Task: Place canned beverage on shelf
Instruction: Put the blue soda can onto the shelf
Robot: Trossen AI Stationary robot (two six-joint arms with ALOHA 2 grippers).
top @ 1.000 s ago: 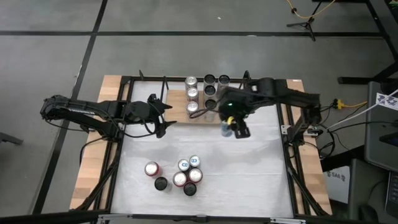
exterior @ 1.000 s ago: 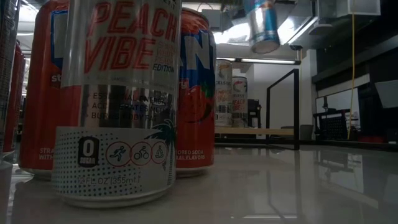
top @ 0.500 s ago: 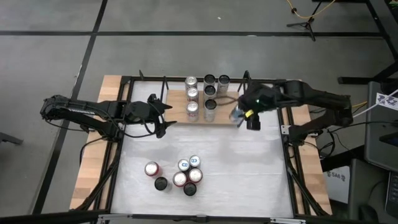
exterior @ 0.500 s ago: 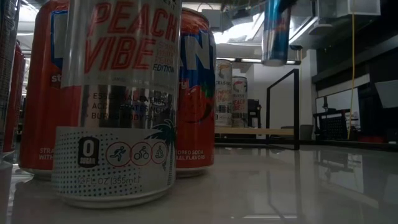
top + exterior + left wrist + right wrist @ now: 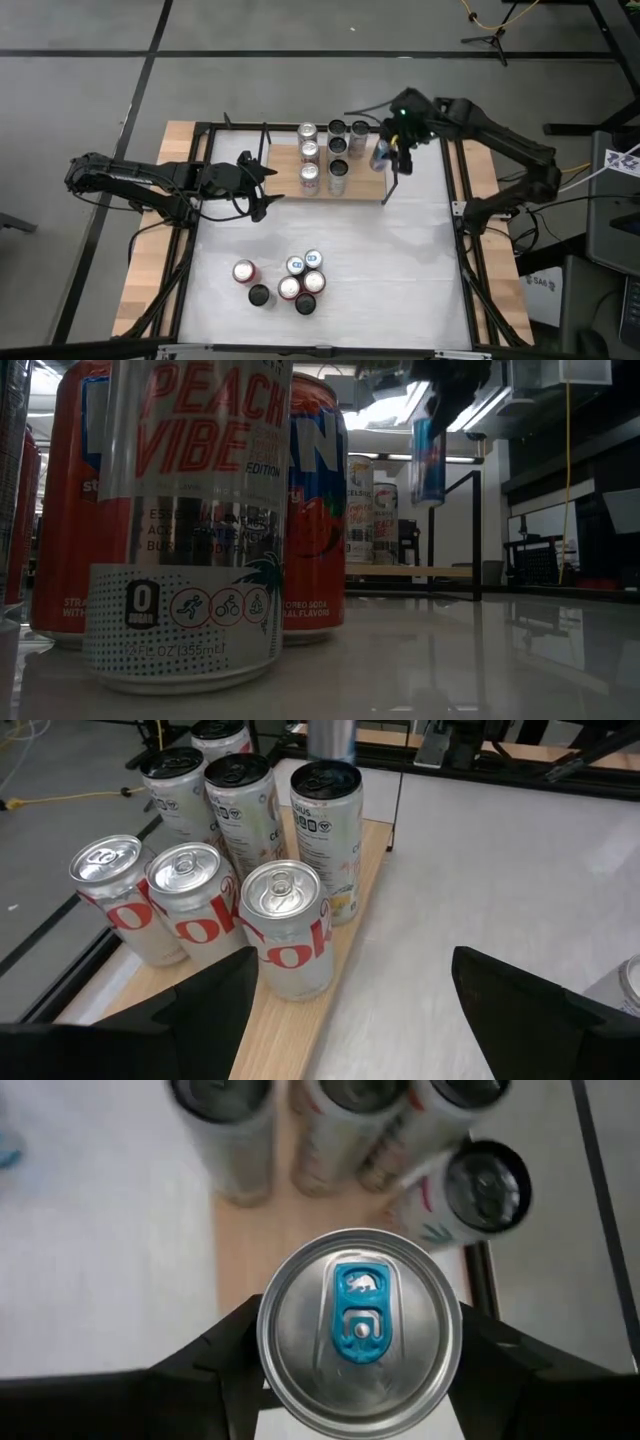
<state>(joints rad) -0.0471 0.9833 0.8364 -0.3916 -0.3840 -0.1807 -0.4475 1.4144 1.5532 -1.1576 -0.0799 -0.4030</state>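
Observation:
The shelf (image 5: 365,186) is a light-wood board at the table's far middle, with several cans (image 5: 325,150) standing on its left and middle part. My right gripper (image 5: 392,150) hangs over the shelf's right end, shut on a silver-and-blue can (image 5: 379,156) with a blue tab (image 5: 360,1308). In the low view this can (image 5: 428,460) hangs well above the board (image 5: 410,571). My left gripper (image 5: 262,186) waits open at the shelf's left, looking at the Coke cans (image 5: 290,925). My right gripper pinches the can between its two fingers (image 5: 225,1355), on opposite sides of the can's wall just below the top rim (image 5: 275,1370). The fingers come from above, slanting down. The can hangs nearly upright below them, lifted clear of the shelf.
A cluster of several cans (image 5: 290,283) stands near the table's front middle, and fills the low view's left (image 5: 190,520). A thin black rod upright (image 5: 391,185) rises at the shelf's right end. Bare white tabletop (image 5: 400,260) lies in front of the shelf.
My right gripper has carried the can toward the table's far edge, from over the white tabletop in front of the shelf to over the shelf's right end, sinking a little. The can, tilted before, now hangs nearly upright.

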